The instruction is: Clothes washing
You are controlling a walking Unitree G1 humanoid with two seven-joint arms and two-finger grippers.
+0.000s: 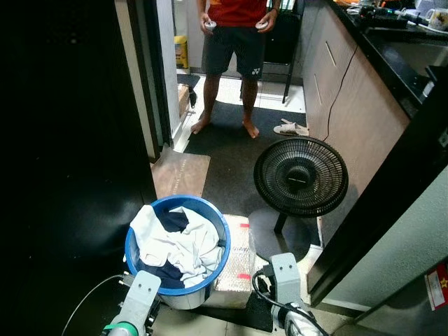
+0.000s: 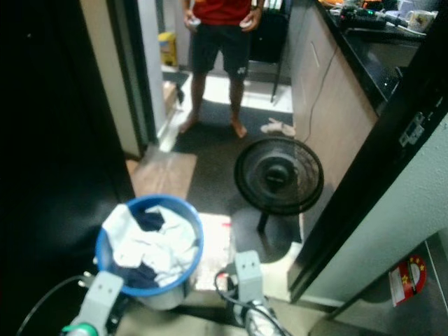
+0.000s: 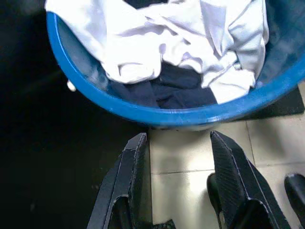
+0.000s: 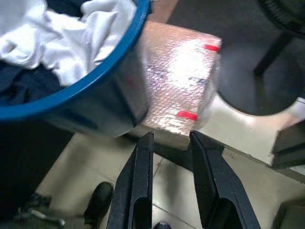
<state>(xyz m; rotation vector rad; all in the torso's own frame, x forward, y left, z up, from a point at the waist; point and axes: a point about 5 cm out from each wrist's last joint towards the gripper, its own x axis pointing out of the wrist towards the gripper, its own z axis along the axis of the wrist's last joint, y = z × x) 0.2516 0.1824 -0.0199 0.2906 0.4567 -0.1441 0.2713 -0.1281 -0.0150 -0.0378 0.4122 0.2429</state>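
Observation:
A blue bucket (image 1: 177, 241) stands on the floor just ahead of me, filled with white clothes (image 1: 175, 241) lying over a dark navy garment (image 3: 176, 88). My left gripper (image 3: 177, 138) hovers low over the tiled floor just short of the bucket's rim (image 3: 190, 114); it is open and holds nothing. My right gripper (image 4: 171, 136) is beside the bucket (image 4: 71, 90), over a bubble-wrapped parcel (image 4: 178, 71), also open and empty. Both silver wrists show at the bottom of the left eye view, the left arm (image 1: 140, 297) and the right arm (image 1: 285, 276).
A black floor fan (image 1: 301, 176) stands to the right of the bucket. A person (image 1: 234, 42) stands barefoot further back. Kitchen cabinets (image 1: 343, 91) line the right side, a dark door (image 1: 63, 140) the left. A cardboard sheet (image 1: 180, 173) lies beyond the bucket.

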